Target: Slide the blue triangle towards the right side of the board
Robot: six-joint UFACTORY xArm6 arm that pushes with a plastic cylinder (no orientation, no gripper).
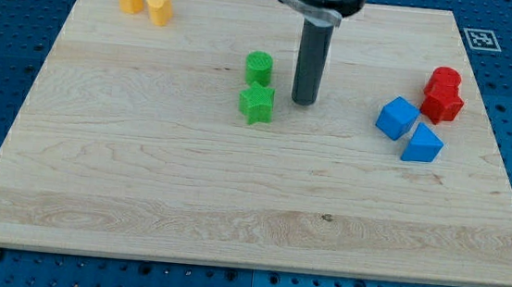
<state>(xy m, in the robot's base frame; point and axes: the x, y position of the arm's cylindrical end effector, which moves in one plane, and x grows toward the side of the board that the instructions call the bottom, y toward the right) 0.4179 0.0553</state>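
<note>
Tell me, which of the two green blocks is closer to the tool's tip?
The green star, the lower of the pair. It lies just left of my tip, while the green cylinder sits farther up the view.

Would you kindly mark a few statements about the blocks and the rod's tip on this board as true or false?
1. My tip touches the blue triangle. False: it stands well to the view's left of it, just right of the green star.
2. The blue cube sits directly at the view's upper left of the blue triangle. True.
3. The two yellow blocks lie near the view's bottom right corner. False: they are at the top left.
4. The green cylinder lies above the green star in the view. True.
5. The red blocks are right of the blue cube. True.
</note>
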